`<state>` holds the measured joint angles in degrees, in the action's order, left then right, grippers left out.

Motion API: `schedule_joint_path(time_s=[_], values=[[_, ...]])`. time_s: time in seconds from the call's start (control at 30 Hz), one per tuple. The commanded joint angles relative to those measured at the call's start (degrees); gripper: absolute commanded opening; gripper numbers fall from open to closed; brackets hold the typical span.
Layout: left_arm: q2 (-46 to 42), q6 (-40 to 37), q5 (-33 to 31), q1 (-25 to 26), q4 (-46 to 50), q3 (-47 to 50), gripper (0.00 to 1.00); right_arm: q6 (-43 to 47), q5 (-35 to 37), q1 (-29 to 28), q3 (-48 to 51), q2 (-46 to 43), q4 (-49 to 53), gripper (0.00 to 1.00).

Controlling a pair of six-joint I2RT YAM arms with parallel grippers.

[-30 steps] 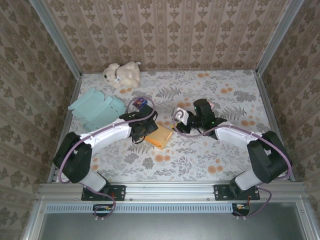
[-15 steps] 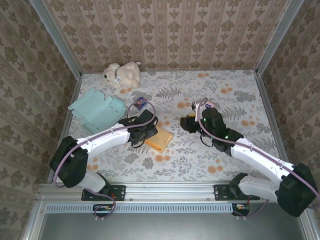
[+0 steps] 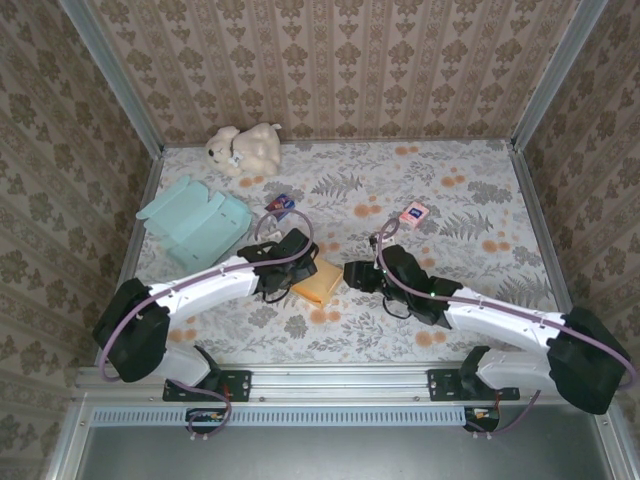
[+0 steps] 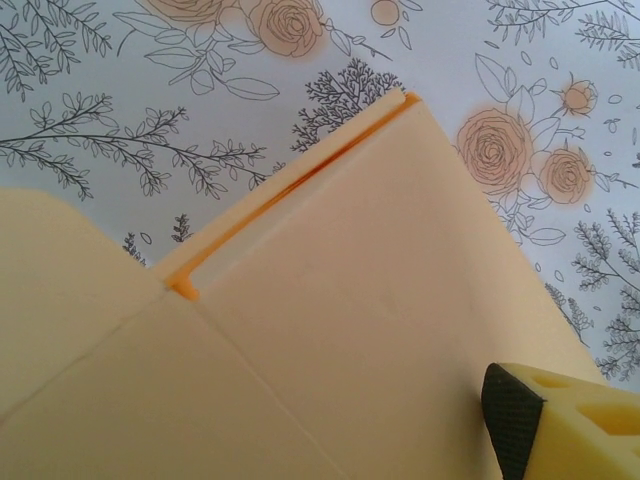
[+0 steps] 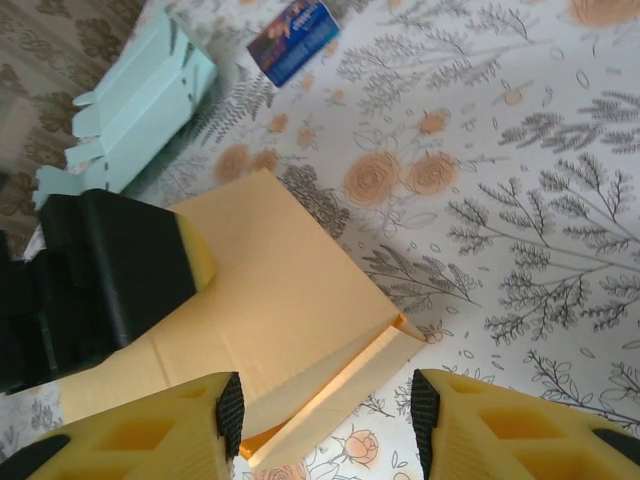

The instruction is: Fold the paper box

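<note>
Two pincers flank the orange paper box (image 3: pixel 320 281), which lies flat near the centre of the bench (image 3: pixel 480 180). At its 9 o'clock, the left pincer (image 3: pixel 288 268) has its fingers apart, one fingertip (image 4: pixel 560 425) resting on the box top. At its 3 o'clock, the right pincer (image 3: pixel 352 276) is spread and clamps nothing. In the right wrist view, the box's loose flap (image 5: pixel 345 385) appears between its fingers (image 5: pixel 150 440).

White arms (image 3: pixel 205 288), black joints (image 3: pixel 138 340), purple cables (image 3: pixel 500 297)
</note>
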<state>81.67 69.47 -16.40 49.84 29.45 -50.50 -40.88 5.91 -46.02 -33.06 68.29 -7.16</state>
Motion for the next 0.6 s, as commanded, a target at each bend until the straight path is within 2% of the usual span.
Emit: schedule_joint_path(time_s=[0.0, 0.23, 0.37, 0.57], values=[[-0.5, 1.4, -1.6, 0.7, -0.3, 2.0, 0.81, -3.1, 0.6, -0.6, 0.6, 3.0, -4.4, 0.50], [-2.0, 3.1, -1.9, 1.2, -1.4, 5.1, 0.81, -3.7, 2.0, -3.9, -3.3, 10.6, -6.2, 0.51], [-3.1, 4.0, -2.8, 1.5, -1.7, 6.7, 0.81, -4.7, 5.9, -6.3, -4.0, 14.9, -7.7, 0.51], [-3.7, 4.4, -2.7, 1.7, -2.7, 8.4, 0.81, -4.1, 6.5, -6.6, -5.6, 19.9, -8.6, 0.52]])
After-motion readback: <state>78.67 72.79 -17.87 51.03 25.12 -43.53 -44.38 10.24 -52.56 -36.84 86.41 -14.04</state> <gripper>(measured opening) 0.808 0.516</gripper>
